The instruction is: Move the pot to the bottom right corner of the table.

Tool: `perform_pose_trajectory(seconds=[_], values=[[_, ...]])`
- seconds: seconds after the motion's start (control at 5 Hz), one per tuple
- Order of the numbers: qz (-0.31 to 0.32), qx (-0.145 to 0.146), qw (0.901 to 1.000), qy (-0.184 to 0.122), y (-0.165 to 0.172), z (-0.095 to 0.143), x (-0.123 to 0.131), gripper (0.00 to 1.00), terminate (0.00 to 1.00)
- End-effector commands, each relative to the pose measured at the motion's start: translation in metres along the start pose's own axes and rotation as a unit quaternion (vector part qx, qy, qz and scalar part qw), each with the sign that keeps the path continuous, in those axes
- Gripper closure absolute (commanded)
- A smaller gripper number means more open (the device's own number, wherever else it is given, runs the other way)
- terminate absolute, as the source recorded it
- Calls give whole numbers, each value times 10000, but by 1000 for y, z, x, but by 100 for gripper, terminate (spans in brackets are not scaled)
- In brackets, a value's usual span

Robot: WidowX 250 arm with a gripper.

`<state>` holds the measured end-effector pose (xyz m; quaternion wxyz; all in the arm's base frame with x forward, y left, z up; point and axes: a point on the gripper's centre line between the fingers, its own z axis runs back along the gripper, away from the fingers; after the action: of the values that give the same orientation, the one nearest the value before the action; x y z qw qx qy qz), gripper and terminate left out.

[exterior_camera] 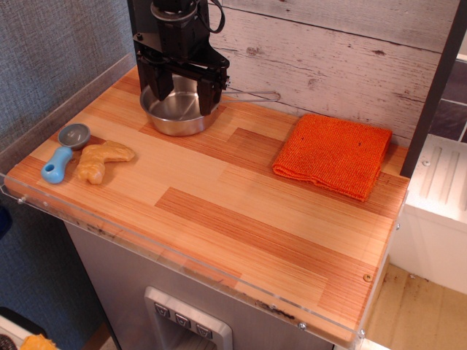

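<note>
The pot (177, 122), a shallow shiny steel pan, sits at the back left of the striped wood table (241, 200). Its thin wire-loop handle (252, 94) points right along the back wall. My black gripper (179, 98) hangs directly over the pot with its jaws open. The left finger stands near the pot's left rim and the right finger (207, 95) near its right rim. The fingers hold nothing. I cannot tell whether the fingertips touch the pot.
An orange cloth (333, 154) lies at the back right. A small blue-handled grey scoop (61, 153) and a tan lumpy object (102, 159) lie at the left edge. A clear plastic rim (182, 266) runs along the table's front.
</note>
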<state>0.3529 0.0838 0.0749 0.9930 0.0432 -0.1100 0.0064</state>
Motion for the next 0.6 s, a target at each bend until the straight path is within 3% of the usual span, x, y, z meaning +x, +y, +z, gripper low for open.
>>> perform_pose_trajectory(seconds=[0.0,0.4], values=[[79,-243,9991,-336,-4,-18,31,0,0],[-65,-302,9995,-96,-20,-45,36,0,0]])
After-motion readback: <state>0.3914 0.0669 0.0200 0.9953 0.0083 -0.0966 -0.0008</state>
